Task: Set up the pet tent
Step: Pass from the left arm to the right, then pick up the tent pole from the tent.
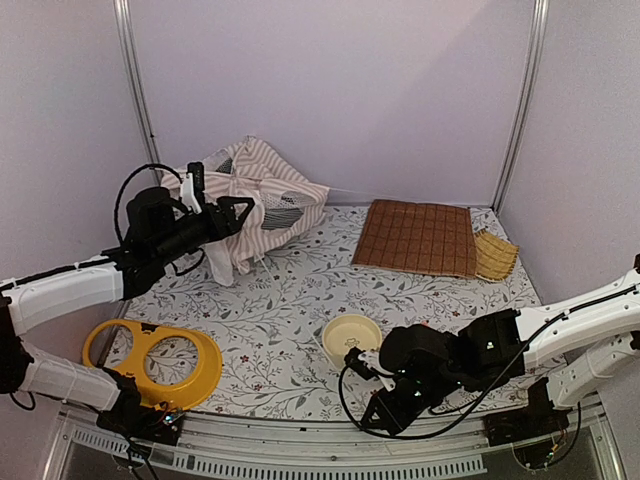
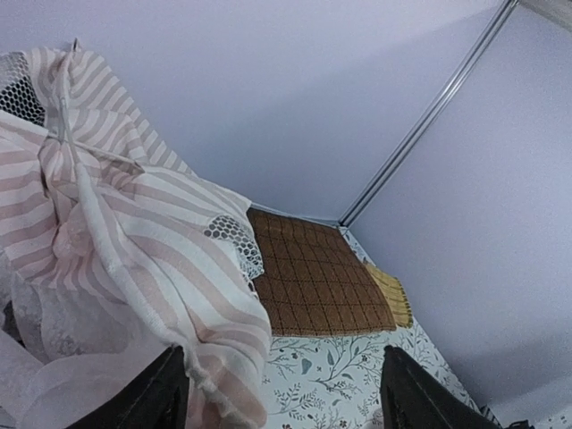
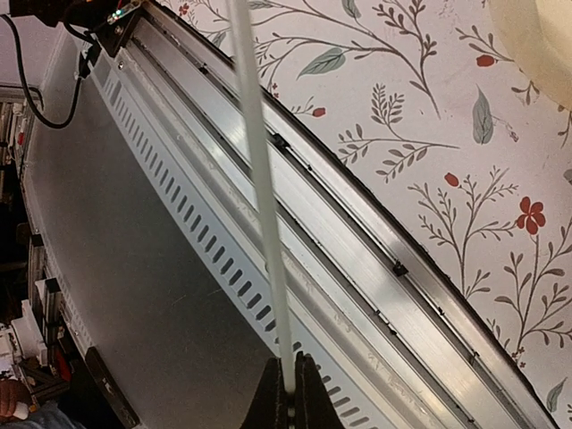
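At the far left of the table (image 1: pixel 290 300), close to the back wall, we find the pet tent (image 1: pixel 258 200): a slumped heap of pink-and-white striped cloth with mesh patches showing, not yet standing. The left gripper (image 1: pixel 243 212) sits at the heap's near side. From the wrist, its fingers (image 2: pixel 159 393) are well apart, with a fold of cloth draped beside one of them and nothing pinched. The right gripper (image 3: pixel 288 382) hangs low over the near rail (image 3: pixel 357 268), jaws together and clamped on a thin clear pole (image 3: pixel 259 179). The pole's far end leaves the wrist view, so we cannot tell where it ends.

Judgement: the step in hand is a fresh left-hand hold on the cloth while the right holds the pole.

Notes for doing it well:
- Close on a hem or seam, not a loose fold, since striped cloth this soft is likely to slide out.
- Lift the cloth up and away from the wall so that the mesh panels spread.
- Keep the pole from bending sharply, as it looks springy.
- Swing the pole wide of the cream bowl (image 1: pixel 350 338) near the right arm.
- Leave the brown mat (image 1: pixel 415 238) alone.
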Tool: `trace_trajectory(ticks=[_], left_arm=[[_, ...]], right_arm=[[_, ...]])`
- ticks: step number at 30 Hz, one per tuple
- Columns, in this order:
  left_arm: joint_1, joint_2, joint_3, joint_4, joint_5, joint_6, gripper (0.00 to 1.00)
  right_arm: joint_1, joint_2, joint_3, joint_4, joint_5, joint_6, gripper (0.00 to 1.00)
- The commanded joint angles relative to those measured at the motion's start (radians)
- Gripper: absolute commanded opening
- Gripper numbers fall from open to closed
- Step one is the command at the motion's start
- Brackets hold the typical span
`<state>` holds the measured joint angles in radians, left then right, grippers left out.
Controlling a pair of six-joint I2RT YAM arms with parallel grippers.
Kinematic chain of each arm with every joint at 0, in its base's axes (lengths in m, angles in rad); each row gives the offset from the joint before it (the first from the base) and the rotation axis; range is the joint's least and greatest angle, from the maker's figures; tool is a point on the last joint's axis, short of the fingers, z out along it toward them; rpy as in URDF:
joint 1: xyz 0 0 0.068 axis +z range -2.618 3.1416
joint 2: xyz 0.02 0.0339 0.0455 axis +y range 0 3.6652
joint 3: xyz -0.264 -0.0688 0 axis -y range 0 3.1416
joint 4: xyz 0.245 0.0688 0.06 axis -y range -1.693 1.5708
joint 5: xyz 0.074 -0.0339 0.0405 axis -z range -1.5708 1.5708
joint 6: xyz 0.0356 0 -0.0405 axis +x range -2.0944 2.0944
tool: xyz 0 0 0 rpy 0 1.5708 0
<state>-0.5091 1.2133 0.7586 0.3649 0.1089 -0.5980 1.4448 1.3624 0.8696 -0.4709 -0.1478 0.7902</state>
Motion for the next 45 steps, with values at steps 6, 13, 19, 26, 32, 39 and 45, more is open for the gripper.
trace_trajectory(ticks=[6,13,19,26,32,39,45], left_arm=[[0.061,-0.01,0.012,0.079,0.092,-0.137,0.75],[0.089,-0.118,-0.016,-0.008,0.027,-0.125,0.75],[0.07,-0.204,-0.117,-0.194,-0.125,-0.051,0.57],[-0.055,-0.258,-0.321,-0.184,-0.369,-0.072,0.52],[-0.115,-0.082,-0.362,-0.039,-0.383,-0.132,0.55],[-0.197,0.164,-0.272,0.055,-0.436,-0.139,0.55],[-0.237,0.3,-0.234,0.155,-0.472,-0.124,0.49]], right_arm=[[-0.03,-0.003,0.006,0.049,0.053,0.025,0.0],[-0.048,-0.032,-0.004,0.061,0.049,0.044,0.0],[-0.062,-0.06,-0.007,0.079,0.045,0.051,0.0],[-0.091,-0.077,0.0,0.094,0.024,0.049,0.0],[-0.106,-0.055,0.029,0.084,0.008,0.026,0.0],[-0.119,-0.03,0.076,0.075,-0.005,-0.007,0.0],[-0.123,-0.023,0.087,0.071,-0.017,-0.017,0.0]])
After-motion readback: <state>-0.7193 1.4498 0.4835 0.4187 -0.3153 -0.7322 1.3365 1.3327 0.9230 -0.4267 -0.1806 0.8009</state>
